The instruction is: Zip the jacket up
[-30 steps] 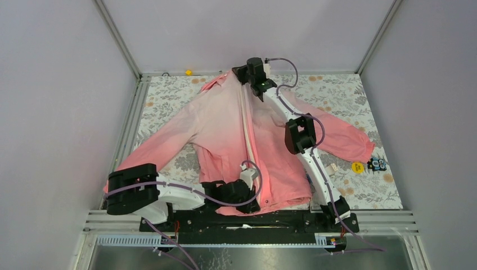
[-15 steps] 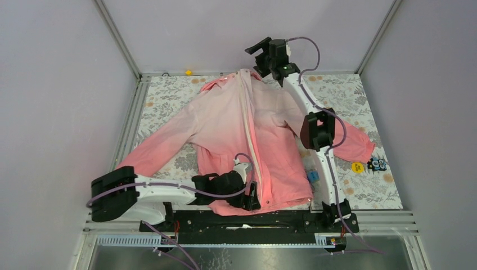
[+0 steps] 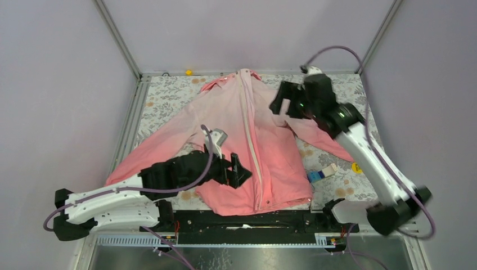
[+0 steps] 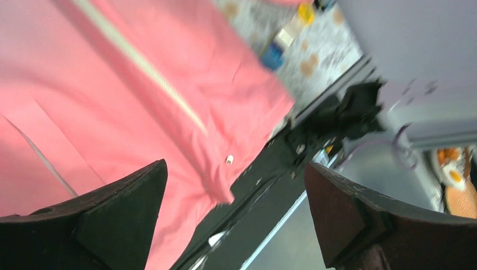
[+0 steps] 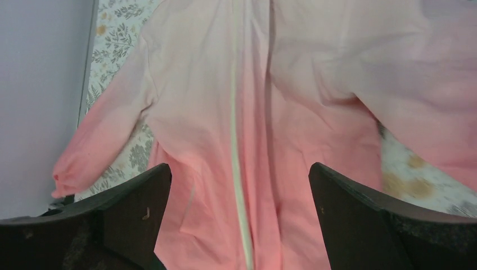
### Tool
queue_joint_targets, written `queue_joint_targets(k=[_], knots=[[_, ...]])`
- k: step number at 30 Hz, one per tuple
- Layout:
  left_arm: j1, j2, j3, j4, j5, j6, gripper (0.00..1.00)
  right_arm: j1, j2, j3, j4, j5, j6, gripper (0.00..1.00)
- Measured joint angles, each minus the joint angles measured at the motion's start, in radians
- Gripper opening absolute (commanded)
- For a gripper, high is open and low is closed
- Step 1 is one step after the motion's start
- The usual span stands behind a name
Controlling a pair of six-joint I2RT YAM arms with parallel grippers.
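The jacket (image 3: 225, 124) lies flat on the table with its sleeves spread, pale pink at the collar and coral at the hem. Its white zipper (image 3: 251, 140) runs as one line from collar to hem. My left gripper (image 3: 242, 171) hovers open over the lower front, just left of the zipper, with nothing between its fingers. In the left wrist view the left gripper (image 4: 235, 164) frames the hem corner of the jacket (image 4: 84, 112). My right gripper (image 3: 279, 102) hangs open above the right shoulder. In the right wrist view the right gripper (image 5: 239, 167) looks down on the zipper (image 5: 234, 140).
A small blue and white object (image 3: 319, 174) lies on the floral table cover (image 3: 163, 95) right of the hem. A yellow disc (image 3: 355, 165) peeks out beside the right arm. A black rail (image 3: 247, 220) runs along the near edge. Metal frame posts stand at the back corners.
Both grippers have opened and let go of the jacket. The right arm swung back from the collar to the right. The left arm lifted from the hem and moved a little toward the collar.
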Motion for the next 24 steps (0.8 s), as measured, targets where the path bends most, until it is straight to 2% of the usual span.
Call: queue_joint_targets(k=[4,7,11,16,24], knots=[[0.001,-0.008,0.22,-0.065,-0.098,0.094,0.99,-0.01,-0.356,-0.165,-0.03,0.031,-0.07,1.0],[0.001,-0.014,0.38,-0.092,-0.163,0.172,0.99,-0.011,-0.578,-0.17,-0.029,0.057,-0.104,1.0],[0.001,-0.031,0.562,-0.109,-0.221,0.263,0.99,-0.011,-0.786,-0.098,-0.047,0.115,-0.134,1.0],[0.001,-0.065,0.748,-0.111,-0.262,0.356,0.99,-0.011,-0.874,0.034,-0.083,0.187,-0.174,1.0],[0.002,-0.134,0.886,-0.112,-0.311,0.444,0.99,-0.011,-0.877,0.12,-0.156,0.271,-0.217,0.99]])
